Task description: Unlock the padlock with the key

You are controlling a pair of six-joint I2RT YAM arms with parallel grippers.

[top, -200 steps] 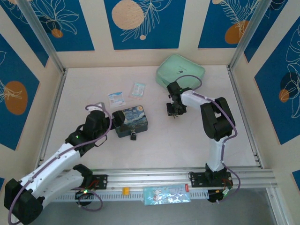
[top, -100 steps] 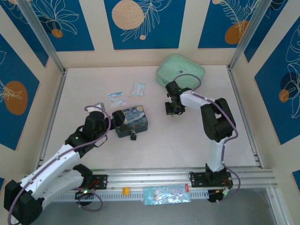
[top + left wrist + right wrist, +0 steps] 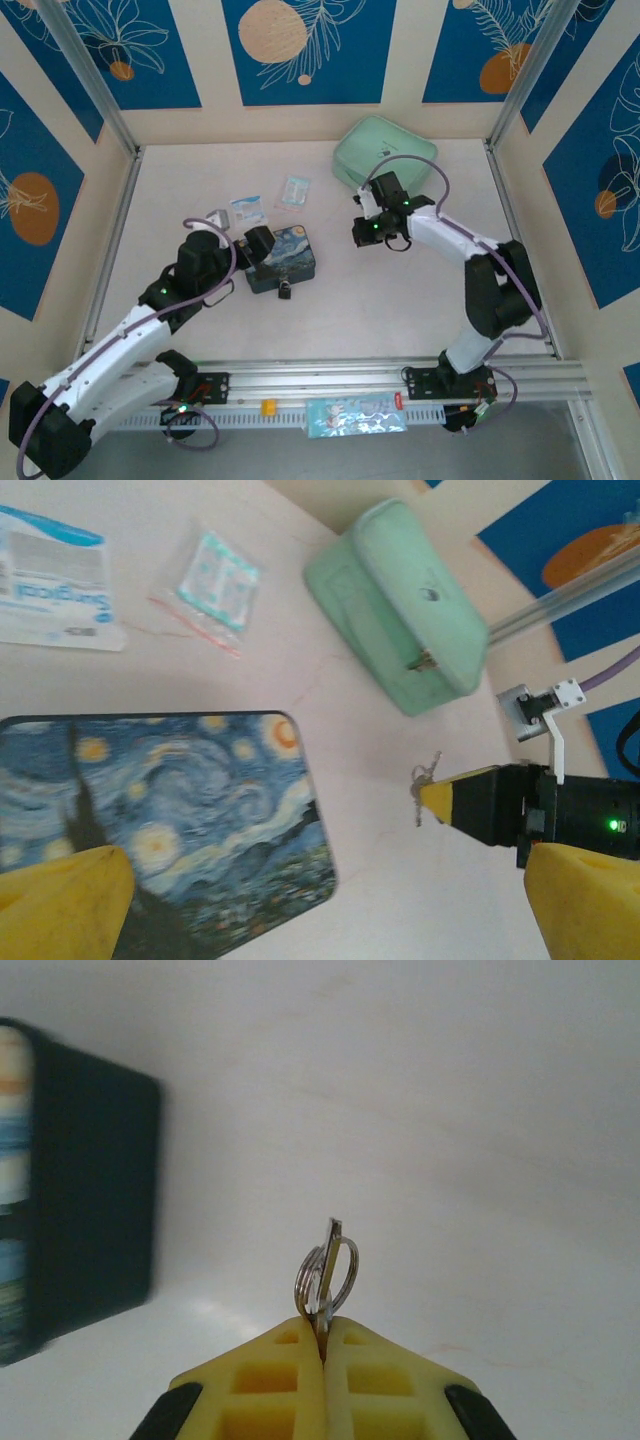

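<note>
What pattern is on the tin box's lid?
Tin box: blue-yellow starry swirls; best in left wrist view.

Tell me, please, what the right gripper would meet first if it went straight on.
Probably the bare table: the right gripper, shut on the key, aims beside the tin box, not at it. Depth is unclear.

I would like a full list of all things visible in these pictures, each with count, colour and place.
padlock: one, dark with silvery shackle, at the tin box's near side
tin box: one, dark blue with swirls, table centre-left
key: one bunch, silvery, pinched in the right gripper
pouch: one, pale green, table's far side
blue-and-white packet: one, beyond the tin box
clear packet: one, teal inside, beside the blue-and-white packet
light blue packet: one, by the near rail
left gripper: one, yellow fingers, open, at the tin box's left end
right gripper: one, yellow fingers, shut on the key
</note>
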